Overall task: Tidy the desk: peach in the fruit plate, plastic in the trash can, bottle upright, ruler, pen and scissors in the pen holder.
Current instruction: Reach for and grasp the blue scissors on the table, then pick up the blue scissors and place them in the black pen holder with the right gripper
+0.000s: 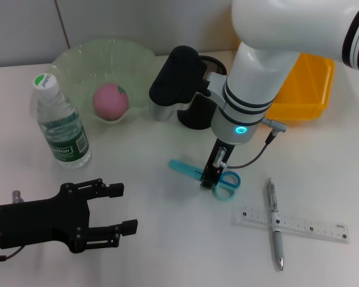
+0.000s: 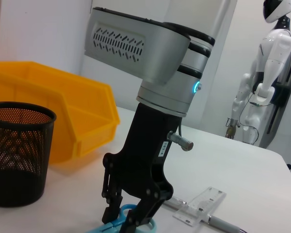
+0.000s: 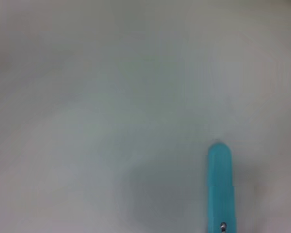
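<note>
Down on the desk (image 1: 137,197), right gripper (image 1: 208,181) straddles the scissors (image 1: 194,172); left gripper (image 1: 116,209) spread.

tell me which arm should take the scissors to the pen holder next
Right. The right gripper is already down on the scissors, jaws straddling them near the handles, with the pen holder close behind. The left gripper hovers open over bare desk, farther away.

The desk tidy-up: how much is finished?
Done: peach sits in the fruit plate, bottle stands upright. In hand: right gripper is down on the scissors. Left: pen and ruler on the desk. Left gripper waits open.
</note>
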Robot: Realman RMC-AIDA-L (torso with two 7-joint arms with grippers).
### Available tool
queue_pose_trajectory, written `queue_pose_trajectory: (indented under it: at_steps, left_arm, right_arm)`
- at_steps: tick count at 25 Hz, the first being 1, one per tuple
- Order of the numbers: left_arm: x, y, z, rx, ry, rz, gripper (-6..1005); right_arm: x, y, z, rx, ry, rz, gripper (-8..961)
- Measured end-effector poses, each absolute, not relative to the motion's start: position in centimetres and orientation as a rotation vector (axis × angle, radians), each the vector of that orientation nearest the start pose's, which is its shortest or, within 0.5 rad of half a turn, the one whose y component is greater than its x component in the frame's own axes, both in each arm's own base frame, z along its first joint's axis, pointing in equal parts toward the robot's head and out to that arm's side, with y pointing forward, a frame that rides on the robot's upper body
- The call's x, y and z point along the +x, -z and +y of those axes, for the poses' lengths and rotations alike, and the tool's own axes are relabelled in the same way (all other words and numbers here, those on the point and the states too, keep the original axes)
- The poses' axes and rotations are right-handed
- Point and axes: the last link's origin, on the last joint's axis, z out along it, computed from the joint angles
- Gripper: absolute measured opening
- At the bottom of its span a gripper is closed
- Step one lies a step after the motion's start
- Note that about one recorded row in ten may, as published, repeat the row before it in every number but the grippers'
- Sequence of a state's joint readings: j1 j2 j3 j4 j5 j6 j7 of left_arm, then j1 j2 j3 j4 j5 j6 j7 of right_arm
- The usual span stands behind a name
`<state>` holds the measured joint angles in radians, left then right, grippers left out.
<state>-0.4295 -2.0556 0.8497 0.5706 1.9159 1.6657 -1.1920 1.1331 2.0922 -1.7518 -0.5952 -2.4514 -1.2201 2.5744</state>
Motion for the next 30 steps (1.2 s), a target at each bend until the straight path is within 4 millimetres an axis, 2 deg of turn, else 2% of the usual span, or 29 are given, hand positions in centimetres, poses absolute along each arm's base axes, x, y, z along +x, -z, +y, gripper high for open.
queue_pose_trajectory:
  at_steps: [3, 8, 14, 19, 26, 30]
  left_arm:
    - [-27.8, 2.0, 27.9, -2.886, 0.766, -0.493, 800]
    - [-27.8, 2.0, 27.9, -2.886, 0.765, -0.493, 800]
    - [-27.8, 2.0, 28.0, -2.886, 0.765, -0.492, 800]
    - [-27.8, 1.9, 28.0, -2.883, 0.764, -0.492, 800]
    - [-27.8, 1.7, 28.1, -2.877, 0.766, -0.493, 800]
    - [-27.8, 1.7, 28.1, -2.875, 0.770, -0.492, 800]
  right_arm:
    - [13.6, 10.6, 39.1, -2.700, 0.880, 0.603, 346]
    - [13.6, 10.6, 39.1, -2.701, 0.880, 0.602, 245]
    - [13.4, 10.6, 39.2, -2.704, 0.868, 0.603, 246]
    - [12.3, 9.9, 39.5, -2.720, 0.791, 0.622, 246]
    - [11.1, 7.7, 39.8, -2.718, 0.691, 0.613, 254]
    - [10.0, 5.9, 39.2, -2.711, 0.639, 0.534, 259]
